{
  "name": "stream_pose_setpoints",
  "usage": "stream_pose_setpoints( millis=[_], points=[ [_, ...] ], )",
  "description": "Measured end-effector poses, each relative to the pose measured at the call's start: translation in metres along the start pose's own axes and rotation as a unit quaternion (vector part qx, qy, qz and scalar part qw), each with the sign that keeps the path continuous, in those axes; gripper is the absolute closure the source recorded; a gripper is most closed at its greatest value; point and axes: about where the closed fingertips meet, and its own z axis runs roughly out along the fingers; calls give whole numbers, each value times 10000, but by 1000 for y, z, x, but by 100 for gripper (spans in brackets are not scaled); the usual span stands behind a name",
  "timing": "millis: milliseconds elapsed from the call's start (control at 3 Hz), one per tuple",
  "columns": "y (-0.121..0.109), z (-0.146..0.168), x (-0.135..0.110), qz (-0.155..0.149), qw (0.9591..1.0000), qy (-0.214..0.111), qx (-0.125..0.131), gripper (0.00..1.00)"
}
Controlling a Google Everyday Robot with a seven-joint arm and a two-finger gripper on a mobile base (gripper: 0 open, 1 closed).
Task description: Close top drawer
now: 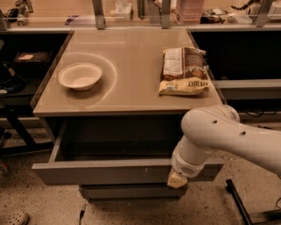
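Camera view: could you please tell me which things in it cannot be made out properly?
- Gripper: only a pale tip shows below the arm, at the front panel of the top drawer, right of centre; contact cannot be told.
- Top drawer's inside: dark, its right part hidden behind the arm.
- Arm: cut off by the right edge.
- Lower drawer front: mostly hidden under the open top drawer.

Likely a robotics lab or workshop: a grey metal work table [131, 57] with steel uprights [99, 9] along its back edge, cluttered benches [246, 85] beside it, cables [259, 116] and a speckled floor [35, 197]. The gripper [177, 179] sits against the top drawer [109, 171], below the table's front right corner.
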Motion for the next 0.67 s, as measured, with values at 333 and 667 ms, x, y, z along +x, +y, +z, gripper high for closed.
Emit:
stream_pose_setpoints(
  millis=[333, 667],
  points=[
    [-2, 0, -2, -20, 10000, 0, 16, 100],
    [-2, 0, -2, -21, 10000, 0, 16, 82]
  ],
)
